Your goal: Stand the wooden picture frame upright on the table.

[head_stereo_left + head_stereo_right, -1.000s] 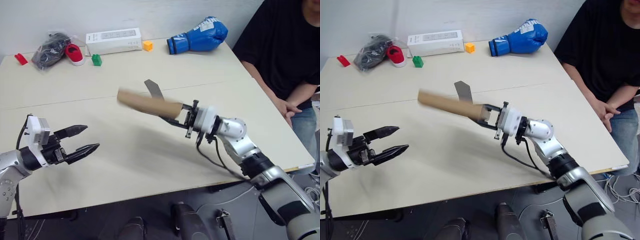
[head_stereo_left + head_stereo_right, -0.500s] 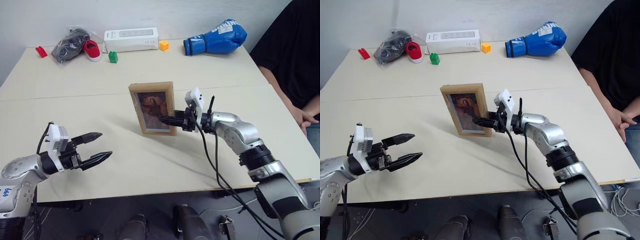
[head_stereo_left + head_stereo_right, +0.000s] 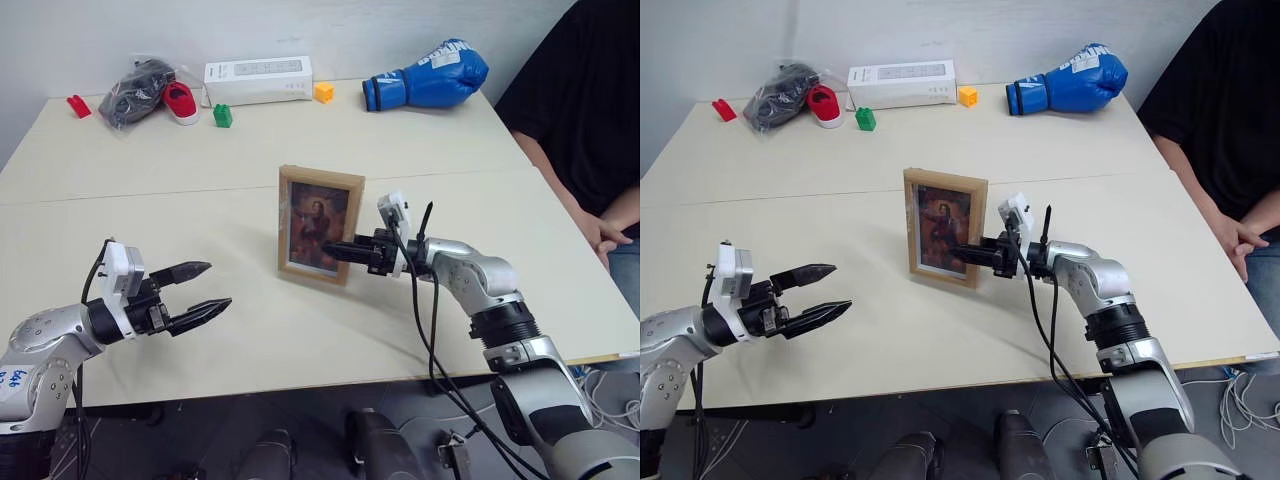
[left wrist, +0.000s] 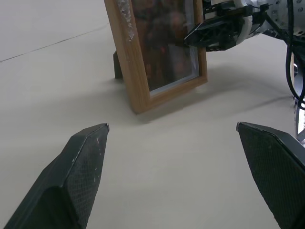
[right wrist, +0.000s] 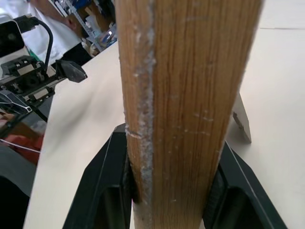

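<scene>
Right gripper [image 3: 335,250] clamps the upright wooden picture frame [image 3: 320,225] on the tabletop [image 3: 200,200]; left gripper [image 3: 205,290] gapes empty. A hasty release could topple it.

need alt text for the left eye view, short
The right gripper clamps the side edge of the wooden picture frame, standing upright on the table. The open left gripper hovers to the frame's left.

person [image 3: 590,120] cropped at edge, easel stand [image 4: 117,64] mostly hidden
</scene>
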`<action>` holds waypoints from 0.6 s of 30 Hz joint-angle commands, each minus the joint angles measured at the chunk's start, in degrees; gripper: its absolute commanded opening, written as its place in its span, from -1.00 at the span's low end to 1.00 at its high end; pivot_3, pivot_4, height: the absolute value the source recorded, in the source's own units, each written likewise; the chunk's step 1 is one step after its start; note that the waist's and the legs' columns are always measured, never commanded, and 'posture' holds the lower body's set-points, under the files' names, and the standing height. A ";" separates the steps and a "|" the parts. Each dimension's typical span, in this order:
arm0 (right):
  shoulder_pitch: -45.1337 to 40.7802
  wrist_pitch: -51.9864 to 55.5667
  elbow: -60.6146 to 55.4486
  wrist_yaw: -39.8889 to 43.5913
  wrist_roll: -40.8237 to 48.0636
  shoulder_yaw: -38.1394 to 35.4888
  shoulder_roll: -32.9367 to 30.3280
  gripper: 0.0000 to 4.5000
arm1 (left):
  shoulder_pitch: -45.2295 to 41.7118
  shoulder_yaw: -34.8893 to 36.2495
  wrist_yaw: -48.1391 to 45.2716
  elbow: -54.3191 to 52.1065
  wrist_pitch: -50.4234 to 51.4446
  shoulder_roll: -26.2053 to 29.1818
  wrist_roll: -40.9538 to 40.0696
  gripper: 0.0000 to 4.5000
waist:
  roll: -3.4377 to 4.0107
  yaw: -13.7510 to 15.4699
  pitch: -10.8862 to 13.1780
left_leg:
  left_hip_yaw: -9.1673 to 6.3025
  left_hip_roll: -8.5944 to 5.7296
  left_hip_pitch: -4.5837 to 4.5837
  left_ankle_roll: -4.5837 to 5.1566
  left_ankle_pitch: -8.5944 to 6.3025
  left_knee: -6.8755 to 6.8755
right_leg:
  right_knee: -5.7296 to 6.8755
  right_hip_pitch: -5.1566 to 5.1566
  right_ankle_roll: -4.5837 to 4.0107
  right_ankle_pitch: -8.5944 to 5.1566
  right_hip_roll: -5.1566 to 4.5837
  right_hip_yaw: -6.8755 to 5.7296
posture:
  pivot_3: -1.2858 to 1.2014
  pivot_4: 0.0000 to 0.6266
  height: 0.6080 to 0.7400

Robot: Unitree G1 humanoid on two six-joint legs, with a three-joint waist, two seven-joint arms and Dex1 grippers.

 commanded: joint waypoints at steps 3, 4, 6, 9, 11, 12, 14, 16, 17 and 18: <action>2.42 4.85 -0.12 1.70 -2.23 0.13 -0.53 -0.43 | -0.59 1.45 -0.85 -0.79 -0.09 0.24 -0.56 1.00 | 0.00 0.08 0.00 | -0.01 0.00 0.00 0.00 0.00 0.00 | -0.02 0.01 0.00 0.00 0.00 0.00 | 0.03 -0.52 1.00; 2.59 4.54 -0.21 1.62 -2.67 0.05 -0.22 -0.43 | -0.64 1.51 -0.97 -0.59 -0.20 0.30 -0.39 1.00 | -0.01 0.09 0.00 | -0.01 0.00 0.00 0.00 0.00 0.00 | -0.02 0.02 0.00 0.00 0.00 0.00 | 0.03 -0.52 1.00; 2.75 4.15 -0.29 1.52 -3.22 -0.29 0.45 -0.43 | -0.73 1.61 -1.10 -0.29 -0.34 0.33 -0.16 1.00 | -0.01 0.11 -0.01 | -0.01 0.00 0.01 0.00 0.00 0.00 | -0.01 0.03 0.00 0.00 -0.01 0.00 | 0.03 -0.52 1.00; 3.02 2.89 -0.33 1.99 -5.26 0.34 0.72 -0.43 | -0.74 1.90 -1.29 0.23 -0.66 0.37 0.15 1.00 | -0.01 0.04 -0.01 | 0.00 0.00 0.02 0.00 0.00 0.00 | -0.01 0.03 0.00 0.00 -0.01 0.00 | 0.03 -0.52 1.00; 3.43 -2.10 -0.01 2.46 -8.98 1.86 0.33 -0.43 | -0.59 2.18 -1.65 0.72 -1.01 0.45 0.39 1.00 | -0.02 0.05 -0.01 | -0.01 0.00 0.03 0.00 0.00 0.00 | -0.01 0.04 0.00 0.00 0.00 0.00 | 0.03 -0.52 1.00; 3.49 -4.89 0.34 1.93 -10.78 2.07 0.39 -0.43 | -0.46 2.33 -1.74 0.96 -1.39 0.48 0.69 1.00 | -0.02 0.04 -0.01 | -0.01 0.00 0.03 0.00 0.00 0.00 | -0.01 0.04 0.00 0.00 0.00 -0.01 | 0.03 -0.52 1.00; 3.36 -10.76 0.98 1.18 -13.95 2.10 0.62 -0.43 | 0.01 2.58 -2.12 1.37 -2.00 0.59 1.18 1.00 | -0.02 -0.04 -0.01 | 0.00 0.00 0.05 0.00 0.00 0.00 | -0.01 0.04 0.00 0.00 0.00 0.00 | 0.03 -0.52 1.00; 3.48 -13.55 0.40 1.97 -14.88 2.07 0.55 -0.43 | 0.42 2.81 -2.24 1.62 -2.39 0.65 1.57 1.00 | -0.02 0.00 -0.01 | 0.00 0.01 0.18 0.00 0.00 0.00 | -0.02 0.20 0.00 0.00 0.00 -0.01 | 0.03 -0.52 1.00; 3.57 -13.99 -0.15 1.25 -15.43 1.87 0.48 -0.11 | 0.69 3.02 -2.27 1.72 -2.62 0.65 1.76 1.00 | -0.02 0.06 -0.01 | -0.01 0.01 0.23 0.00 0.00 0.00 | -0.04 0.30 0.00 0.00 0.00 -0.02 | 0.03 -0.52 1.00; 3.64 -14.04 -0.47 0.70 -15.91 1.60 0.52 -0.01 | 0.86 3.18 -2.30 1.78 -2.78 0.63 1.89 1.00 | -0.02 0.09 -0.01 | -0.04 0.01 0.26 0.00 0.00 0.00 | -0.08 0.36 0.00 0.00 0.00 -0.04 | 0.03 -0.52 1.00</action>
